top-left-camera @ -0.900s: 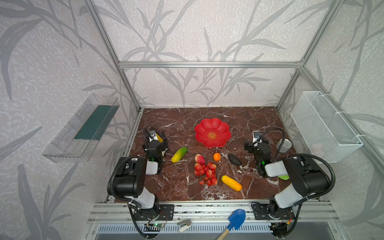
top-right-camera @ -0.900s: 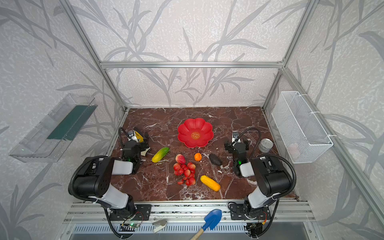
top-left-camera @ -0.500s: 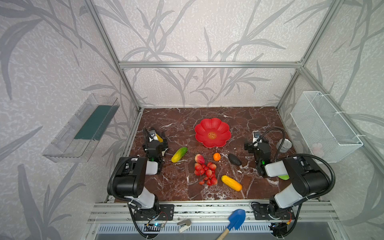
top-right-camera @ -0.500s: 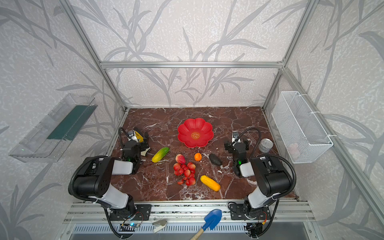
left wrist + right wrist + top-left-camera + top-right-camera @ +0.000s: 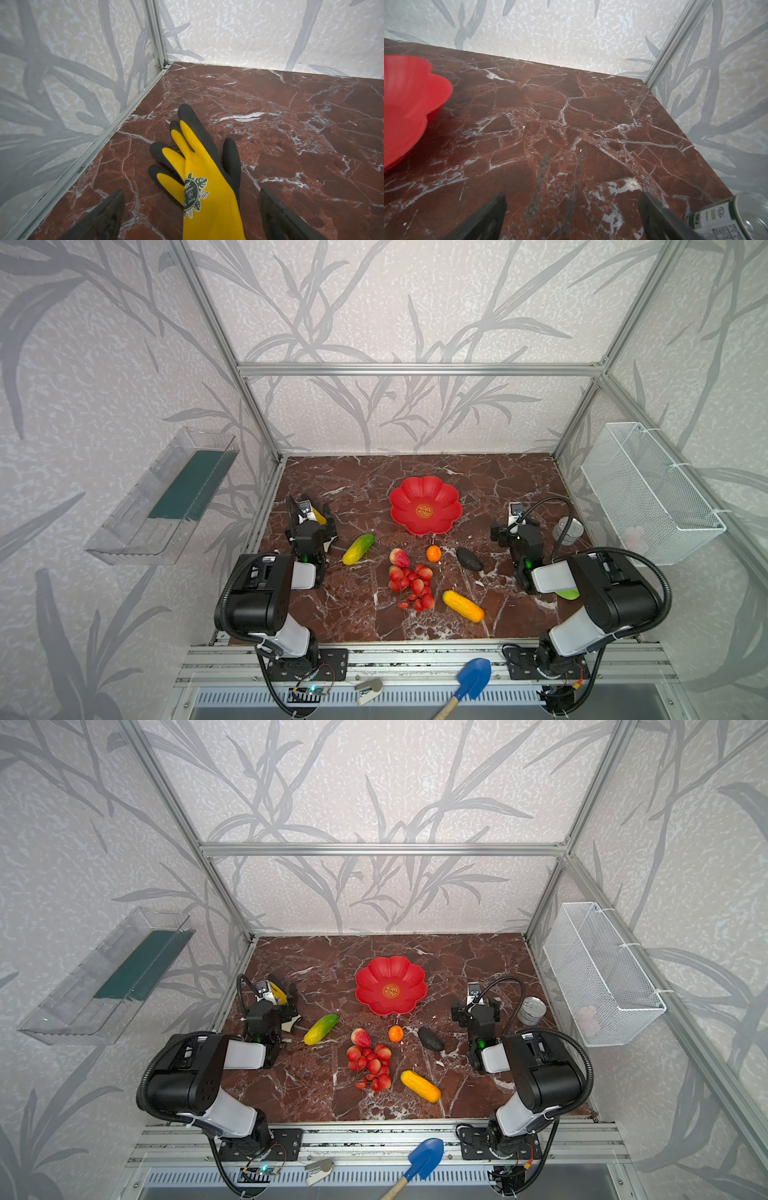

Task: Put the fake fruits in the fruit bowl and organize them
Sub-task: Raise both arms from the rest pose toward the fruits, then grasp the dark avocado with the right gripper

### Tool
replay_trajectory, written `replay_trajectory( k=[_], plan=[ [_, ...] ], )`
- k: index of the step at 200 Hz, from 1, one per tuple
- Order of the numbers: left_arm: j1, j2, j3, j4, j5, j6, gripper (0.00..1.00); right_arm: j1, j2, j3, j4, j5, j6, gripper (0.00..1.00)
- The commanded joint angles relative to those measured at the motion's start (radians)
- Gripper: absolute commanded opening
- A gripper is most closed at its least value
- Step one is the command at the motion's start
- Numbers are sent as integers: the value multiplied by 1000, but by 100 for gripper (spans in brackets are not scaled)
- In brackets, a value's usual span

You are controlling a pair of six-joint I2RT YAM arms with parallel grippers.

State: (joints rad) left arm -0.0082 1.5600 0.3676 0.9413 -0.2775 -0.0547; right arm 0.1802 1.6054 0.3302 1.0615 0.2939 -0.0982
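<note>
No movement; grippers (image 5: 191, 191) (image 5: 572, 193) wide, apparently empty

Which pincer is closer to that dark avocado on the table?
The right one. The right pincer is close beside the avocado, on its right in a top view. The left pincer is across the table, over a yellow glove.

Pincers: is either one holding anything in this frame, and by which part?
Nothing is held. The left pincer stands open over the yellow glove without closing on it; the right pincer stands open over the marble table.
</note>
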Motion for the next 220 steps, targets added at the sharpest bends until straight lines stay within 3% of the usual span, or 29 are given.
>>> replay_trajectory(
  k=[1, 12, 21, 31, 41, 55, 77, 123, 140, 166, 220],
  plan=[
    [-28, -129, 4, -85, -55, 20, 100, 16, -48, 12, -33, 41, 9, 99],
    [-44, -228, 48, -254, -87, 11, 100, 46, -81, 17, -39, 106, -22, 99],
    [-43, -305, 97, -410, -104, -49, 100, 92, -153, 76, -204, 185, -51, 99],
    [-44, -378, 149, -555, -111, -105, 100, 120, -229, 173, -440, 163, -54, 99],
    [-42, -444, 180, -628, -82, -133, 100, 119, -284, 256, -609, 90, 17, 99],
    [-42, -528, 187, -637, -22, -157, 100, 118, -331, 319, -742, 82, 193, 99],
    [-40, -644, 179, -625, 86, -116, 100, 81, -390, 329, -844, -179, 218, 99],
    [-37, -645, 244, -795, 81, -44, 98, 99, -507, 360, -1215, -414, 329, 94],
    [-37, -636, 222, -756, 83, -61, 97, 150, -540, 337, -1301, -443, 356, 92],
    [-36, -617, 231, -762, 56, -47, 97, 285, -554, 308, -1384, -347, 354, 92],
    [-36, -631, 228, -755, 41, -48, 97, 398, -407, 319, -1340, -279, 375, 92]
  ],
)
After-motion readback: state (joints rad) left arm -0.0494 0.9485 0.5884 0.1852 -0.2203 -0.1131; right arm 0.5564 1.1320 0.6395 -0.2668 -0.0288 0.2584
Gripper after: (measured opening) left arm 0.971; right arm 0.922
